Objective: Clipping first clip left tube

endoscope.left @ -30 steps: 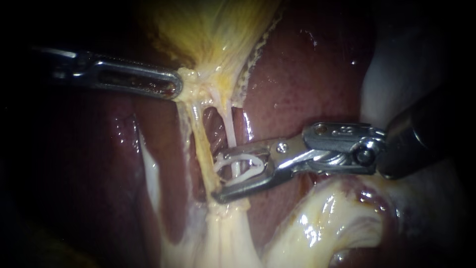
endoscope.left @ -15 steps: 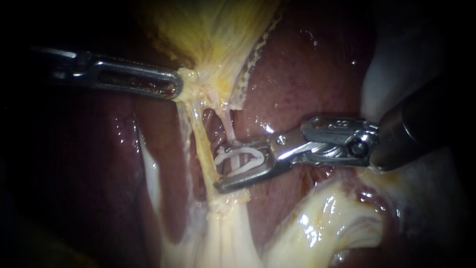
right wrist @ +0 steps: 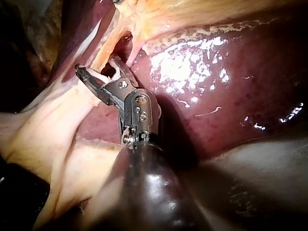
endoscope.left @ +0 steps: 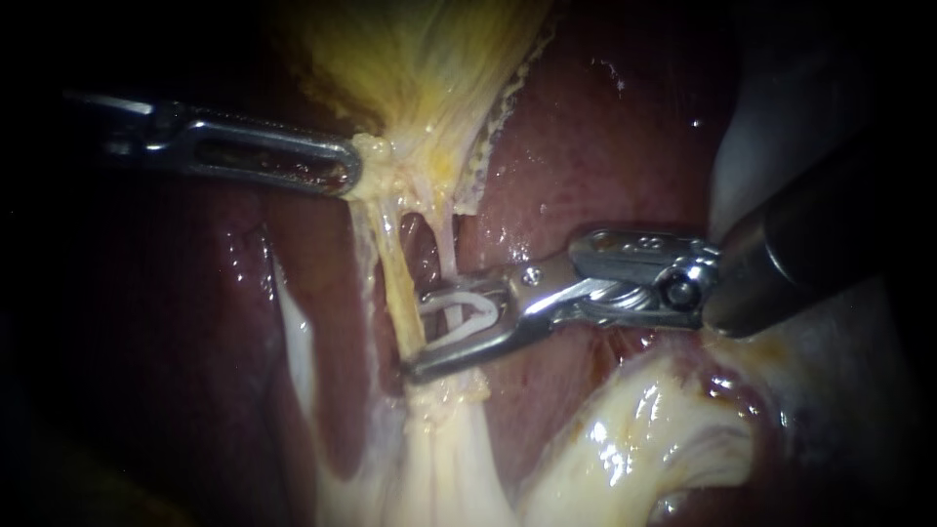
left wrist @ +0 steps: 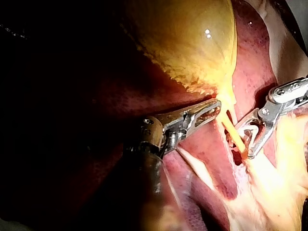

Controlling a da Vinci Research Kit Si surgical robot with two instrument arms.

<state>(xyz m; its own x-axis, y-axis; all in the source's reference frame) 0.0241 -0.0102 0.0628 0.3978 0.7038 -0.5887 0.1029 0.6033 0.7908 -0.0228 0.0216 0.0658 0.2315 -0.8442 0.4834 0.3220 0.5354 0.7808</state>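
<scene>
In the endoscope view the shaft of the left instrument is lost in the dark at the side, and the upper part of the gallbladder is cut off by the edge. Where the clip sits in the jaws of the right instrument, I cannot tell if the left tube lies inside the clip or only beside it. In the right wrist view this instrument's shaft is blurred.
</scene>
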